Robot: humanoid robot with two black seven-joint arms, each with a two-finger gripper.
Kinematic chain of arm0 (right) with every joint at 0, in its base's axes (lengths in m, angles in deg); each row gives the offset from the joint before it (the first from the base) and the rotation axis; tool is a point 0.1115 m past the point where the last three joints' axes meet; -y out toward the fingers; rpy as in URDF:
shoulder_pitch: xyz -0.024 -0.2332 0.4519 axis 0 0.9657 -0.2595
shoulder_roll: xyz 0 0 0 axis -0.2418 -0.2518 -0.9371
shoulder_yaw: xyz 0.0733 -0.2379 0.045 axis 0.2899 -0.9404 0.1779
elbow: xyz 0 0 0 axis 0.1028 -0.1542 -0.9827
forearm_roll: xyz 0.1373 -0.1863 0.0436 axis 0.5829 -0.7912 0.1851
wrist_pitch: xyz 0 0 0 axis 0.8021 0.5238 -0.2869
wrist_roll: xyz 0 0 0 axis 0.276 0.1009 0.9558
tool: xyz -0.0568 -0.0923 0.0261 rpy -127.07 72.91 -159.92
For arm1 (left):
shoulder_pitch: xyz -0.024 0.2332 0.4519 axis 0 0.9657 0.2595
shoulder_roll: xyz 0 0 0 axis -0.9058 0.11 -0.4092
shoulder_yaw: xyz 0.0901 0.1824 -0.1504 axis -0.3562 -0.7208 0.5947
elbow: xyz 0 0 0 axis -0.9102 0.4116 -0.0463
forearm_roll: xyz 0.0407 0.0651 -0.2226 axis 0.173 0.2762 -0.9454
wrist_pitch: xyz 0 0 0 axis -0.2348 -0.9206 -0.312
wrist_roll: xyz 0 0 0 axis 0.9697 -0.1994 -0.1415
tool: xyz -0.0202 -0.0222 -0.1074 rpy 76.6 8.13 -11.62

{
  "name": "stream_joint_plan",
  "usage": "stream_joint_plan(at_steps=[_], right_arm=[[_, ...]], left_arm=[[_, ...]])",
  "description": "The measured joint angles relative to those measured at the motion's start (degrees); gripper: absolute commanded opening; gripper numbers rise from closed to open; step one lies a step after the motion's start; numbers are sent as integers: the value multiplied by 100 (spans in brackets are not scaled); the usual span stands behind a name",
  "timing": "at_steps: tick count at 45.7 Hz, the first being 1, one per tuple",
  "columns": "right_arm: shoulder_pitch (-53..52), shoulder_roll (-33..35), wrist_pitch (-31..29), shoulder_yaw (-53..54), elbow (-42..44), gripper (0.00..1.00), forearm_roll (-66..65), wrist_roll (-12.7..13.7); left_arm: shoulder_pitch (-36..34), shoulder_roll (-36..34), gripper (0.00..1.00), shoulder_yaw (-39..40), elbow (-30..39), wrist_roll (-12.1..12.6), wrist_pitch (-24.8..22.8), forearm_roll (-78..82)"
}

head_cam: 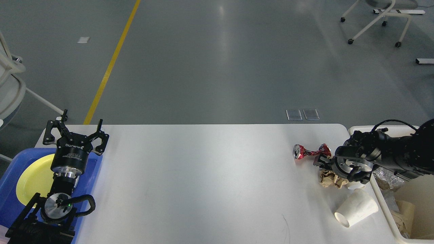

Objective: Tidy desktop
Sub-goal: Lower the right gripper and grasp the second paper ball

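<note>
The white desktop (203, 176) fills the middle of the head view. At its right end lie a crushed red can (310, 151), a crumpled brown paper wad (330, 179) and a white paper cup (356, 207) on its side. My right gripper (323, 162) points left and down, right over the paper wad and just below the can; its fingers are dark and mostly hidden by the wrist. My left gripper (76, 130) is open and empty, raised above the far left corner of the desktop.
A blue tray (10, 179) holding a yellow plate (35, 179) sits at the left edge under my left arm. A cream-white bin (407, 217) with paper and foil scraps stands at the right edge. Chairs stand on the grey floor beyond.
</note>
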Motion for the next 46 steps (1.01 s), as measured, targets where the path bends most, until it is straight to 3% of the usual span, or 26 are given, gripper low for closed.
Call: stream_joint_plan(at_steps=[13, 17, 23, 30, 33, 46], right_arm=[[187, -26, 393, 3, 3, 94, -14, 0], [284, -38, 557, 0, 24, 89, -45, 0], [360, -95, 728, 0, 85, 64, -56, 0], [372, -107, 762, 15, 81, 24, -19, 0], [375, -108, 734, 21, 54, 2, 9, -4], [277, -102, 788, 66, -125, 0, 43, -18]], left_arm=[[0, 0, 96, 0, 0, 0, 0, 0], [0, 0, 96, 0, 0, 0, 0, 0], [1, 0, 96, 0, 0, 0, 0, 0], [1, 0, 96, 0, 0, 0, 0, 0], [1, 0, 96, 0, 0, 0, 0, 0], [1, 0, 96, 0, 0, 0, 0, 0]])
